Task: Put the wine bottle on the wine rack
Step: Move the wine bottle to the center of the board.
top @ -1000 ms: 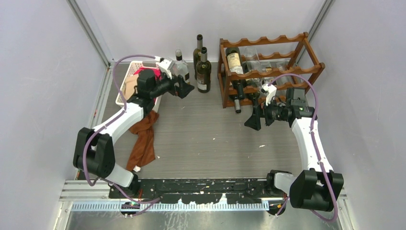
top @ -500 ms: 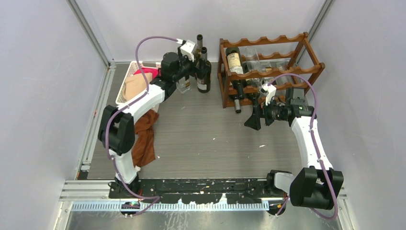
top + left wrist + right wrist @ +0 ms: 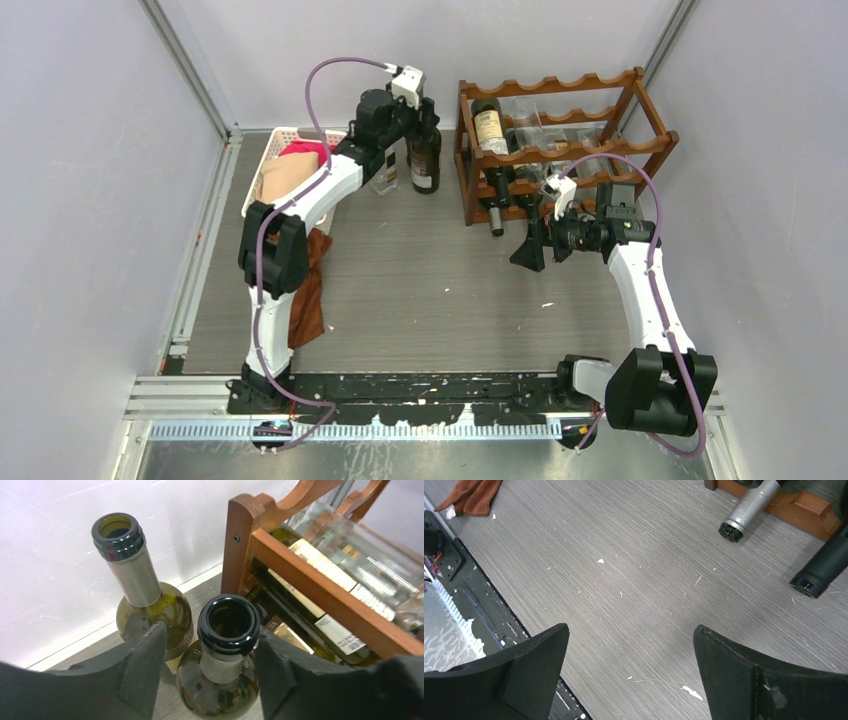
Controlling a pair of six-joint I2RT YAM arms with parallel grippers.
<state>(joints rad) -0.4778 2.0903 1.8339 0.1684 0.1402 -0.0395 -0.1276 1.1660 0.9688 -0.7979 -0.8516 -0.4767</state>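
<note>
Over at the far side of the grey wood-grain bench [image 3: 624,570], the left arm is stretched right out, and its left tool [image 3: 209,639] is set about the neck of the dark green glass wine bottle [image 3: 222,670]. That bottle stands upright and uncorked on the bench, just beside the left post of the reddish-brown wooden wine rack [image 3: 239,545] with its scalloped rails, not in it. The tool's black fingers [image 3: 145,665] sit to either side of the neck, partly spread. One looks right up against the bottle's mouth while a gap shows on the other side, so the tool is not clamped on. Just behind stands a second green bottle with a silver foil neck [image 3: 135,580], also upright and open. From above, a clear glass bottle [image 3: 383,177] stands near them, half hidden by the arm, and a white slotted plastic basket [image 3: 262,165] holding pink and tan cloth sits further left. A brown cloth [image 3: 305,300] lies crumpled on the bench near it. The rack already carries bottles lying on their sides, one dark with a cream label [image 3: 488,125]. The right tool [image 3: 630,631] hangs with its fingers spread wide over bare bench in front of the rack, gripping nothing. Two bottle necks poke out of the rack's bottom tier near it, one silver-foiled [image 3: 749,507] and one dark [image 3: 824,565].
</note>
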